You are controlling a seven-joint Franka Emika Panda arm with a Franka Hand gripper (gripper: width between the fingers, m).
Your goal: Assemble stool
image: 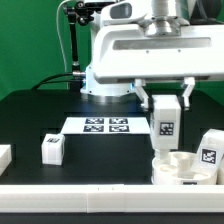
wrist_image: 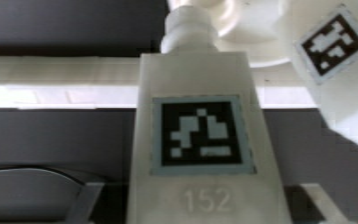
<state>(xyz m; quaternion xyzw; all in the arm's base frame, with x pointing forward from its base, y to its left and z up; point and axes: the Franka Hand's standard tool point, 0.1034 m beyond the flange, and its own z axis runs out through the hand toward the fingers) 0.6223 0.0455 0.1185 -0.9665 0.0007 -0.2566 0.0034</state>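
- gripper (image: 166,108) (wrist_image: 197,200): clenched on a held leg block (image: 165,125) (wrist_image: 201,120), one finger on each side of it; dark fingers (wrist_image: 60,200) show low in the wrist view flanking the block
- held leg block: upright, off the table, tag face turned toward the exterior camera; the wrist view shows the same tag large, with a number moulded under it and a narrower peg end on the far tip
- seat disc (image: 182,166): lies flat on the black table (image: 30,120), rim up, directly under the held leg block; the block's lower end sits at the disc's rim on the exterior view's left side, cannot tell if touching
- second leg block (image: 208,150): leans inside the disc on the exterior view's right, tag visible
- third leg block (image: 52,150): alone on the table, well apart from the disc toward the exterior view's left
- marker board (image: 105,126): flat on the table between the third leg block and the gripper, behind both
- white bar (image: 80,190): runs along the table's near edge, in front of all parts
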